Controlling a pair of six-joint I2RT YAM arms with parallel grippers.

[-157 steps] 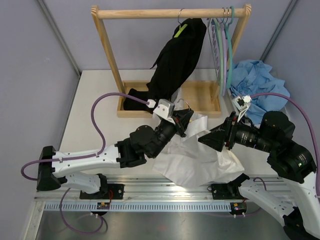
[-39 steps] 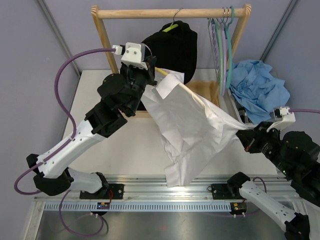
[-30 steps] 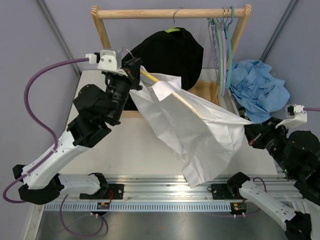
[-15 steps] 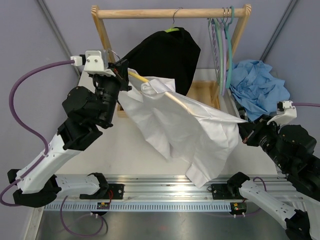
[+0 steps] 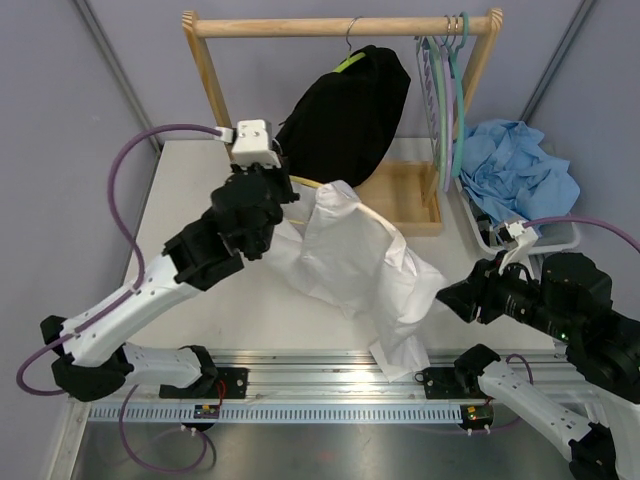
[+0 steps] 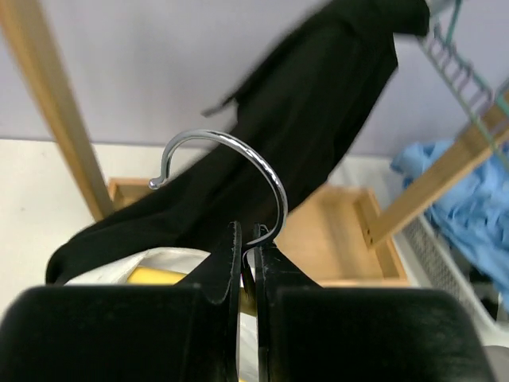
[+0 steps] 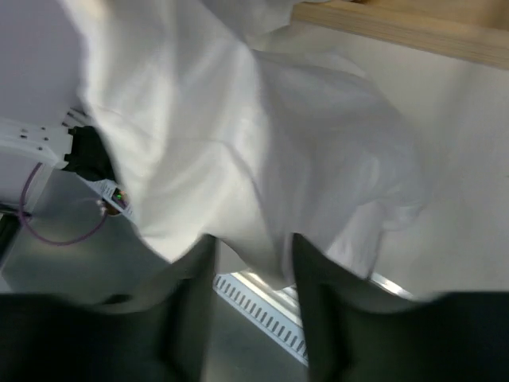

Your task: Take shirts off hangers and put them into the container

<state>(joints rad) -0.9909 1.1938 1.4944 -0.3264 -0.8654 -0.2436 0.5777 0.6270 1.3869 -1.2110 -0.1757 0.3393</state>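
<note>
My left gripper (image 5: pixel 284 190) (image 6: pixel 248 235) is shut on the metal hook (image 6: pixel 238 151) of a yellow hanger (image 6: pixel 155 276). The white shirt (image 5: pixel 352 258) hangs from that hanger and slumps onto the table. The black shirt (image 5: pixel 345 112) (image 6: pixel 318 111) stays on a lime green hanger on the wooden rack (image 5: pixel 340 24). My right gripper (image 5: pixel 447 298) (image 7: pixel 253 243) is open. Its fingers stand apart just under the hanging edge of the white shirt (image 7: pixel 238 135). The container (image 5: pixel 522 238) sits at the right, under a light blue garment (image 5: pixel 520 165).
Lilac, pale green and teal hangers (image 5: pixel 447 90) hang bare at the rack's right end. The rack's wooden base tray (image 5: pixel 405 195) lies behind the white shirt. The metal rail (image 5: pixel 330 385) runs along the near table edge.
My right gripper has opened and let go of the white shirt. The shirt, stretched between both arms before, now sags onto the table. My left arm has dropped lower and moved right with the hanger.
</note>
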